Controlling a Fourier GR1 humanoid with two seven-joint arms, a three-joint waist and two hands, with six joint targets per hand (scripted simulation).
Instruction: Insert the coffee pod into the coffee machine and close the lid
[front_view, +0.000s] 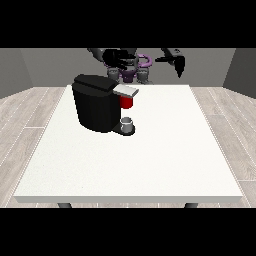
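Note:
The black coffee machine (95, 107) stands on the white table (150, 160), left of the middle. Its grey lid (126, 91) juts out to the right, with a red thing at the machine (127, 102) just beneath it. A small grey thing (128, 124) sits on the machine's base plate; I cannot tell whether it is the pod. The hand at the view's left (117, 57) hovers high behind the machine, apart from it. The hand at the view's right (176, 62) hangs in the air past the table's far edge, fingers relaxed and pointing down, holding nothing.
The robot's torso (131, 70) stands behind the far edge of the table. Wooden floor surrounds the table on all sides. White tabletop stretches in front of the machine and to its right.

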